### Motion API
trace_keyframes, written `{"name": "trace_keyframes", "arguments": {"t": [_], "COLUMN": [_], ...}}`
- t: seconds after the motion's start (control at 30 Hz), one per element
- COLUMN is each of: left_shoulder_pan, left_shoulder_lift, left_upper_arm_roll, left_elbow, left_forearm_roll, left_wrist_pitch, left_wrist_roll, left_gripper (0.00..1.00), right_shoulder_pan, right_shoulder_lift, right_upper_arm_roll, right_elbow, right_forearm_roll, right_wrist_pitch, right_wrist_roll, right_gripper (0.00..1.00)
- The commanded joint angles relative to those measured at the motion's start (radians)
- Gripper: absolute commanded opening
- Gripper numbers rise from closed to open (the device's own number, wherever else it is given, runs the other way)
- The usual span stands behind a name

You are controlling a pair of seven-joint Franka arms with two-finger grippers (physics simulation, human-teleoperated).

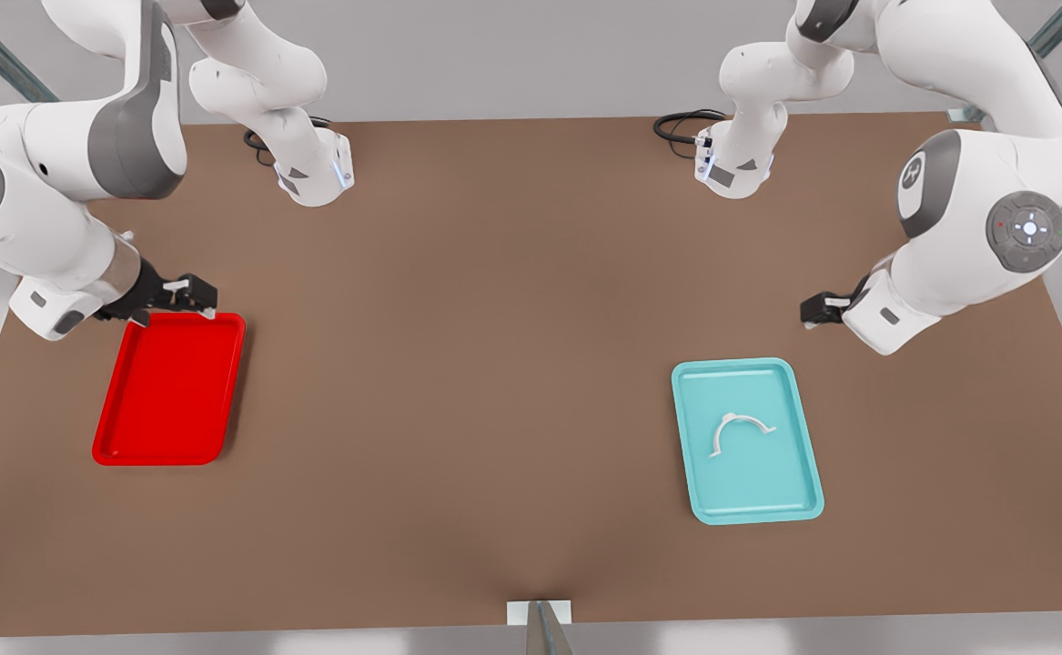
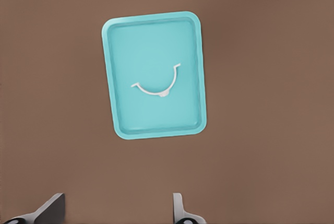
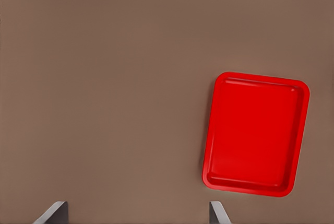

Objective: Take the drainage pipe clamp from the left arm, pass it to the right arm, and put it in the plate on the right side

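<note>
Jaws stand wide and empty on both arms, the two fingers well apart at the edge of each wrist view. Landmark for what follows is the teal tray (image 1: 747, 441), lying on the bench (image 1: 458, 364) toward the front view's right.

On its floor, near the middle, lies the clamp (image 1: 740, 431), flat on its side, its whole curve showing from above. Its long axis, foot to foot, runs roughly across the tray's short side, slightly skewed.

Left gripper (image 1: 817, 310) hangs above the bench just beyond the tray's far end, a little toward the front view's right, and its wrist camera looks down on tray and clamp together. Clamp therefore lies ahead of these jaws, toward the near edge of the bench; this arm is plainly the nearer, and a short reach forward and down over the tray looks to be what the pickup calls for.

Right gripper (image 1: 187, 293) waits well apart from the teal tray, across the bench, over the far end of the plate (image 1: 169, 389), which holds nothing yet.
</note>
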Motion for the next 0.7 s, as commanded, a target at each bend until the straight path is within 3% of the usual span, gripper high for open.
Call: {"name": "trace_keyframes", "arguments": {"t": [0.0,0.13,0.23,0.3,0.4,0.47,0.67], "left_shoulder_pan": [-0.001,-0.031,-0.110,-0.106,-0.090,-0.082,-0.070], "left_shoulder_lift": [0.004,0.182,0.329,0.349,0.387,0.386,0.390], "left_upper_arm_roll": [-0.002,-0.006,-0.002,0.000,0.001,0.001,0.001], "left_elbow": [0.000,0.000,-0.023,-0.154,-0.216,-0.340,-0.423], "left_forearm_roll": [0.013,0.016,0.080,0.089,0.091,0.103,0.145], "left_wrist_pitch": [0.042,0.201,0.445,0.666,0.786,0.942,1.050], "left_wrist_roll": [0.026,-0.014,-0.321,-0.324,-0.312,-0.284,-0.286], "left_gripper": [1.00,1.00,1.00,1.00,1.00,1.00,1.00], "right_shoulder_pan": [0.003,0.005,0.005,0.003,0.002,0.002,-0.003], "right_shoulder_lift": [-0.001,-0.001,-0.001,-0.001,-0.001,-0.001,-0.001], "right_upper_arm_roll": [0.000,0.001,0.003,0.001,0.000,0.000,-0.002], "right_elbow": [0.001,-0.001,-0.002,-0.002,-0.004,-0.004,-0.004], "right_forearm_roll": [0.001,0.001,0.001,0.001,0.001,0.001,0.002], "right_wrist_pitch": [0.042,0.042,0.042,0.042,0.042,0.042,0.042], "right_wrist_roll": [-0.034,-0.034,-0.033,-0.033,-0.036,-0.036,-0.036], "right_gripper": [1.00,1.00,1.00,1.00,1.00,1.00,1.00]}}
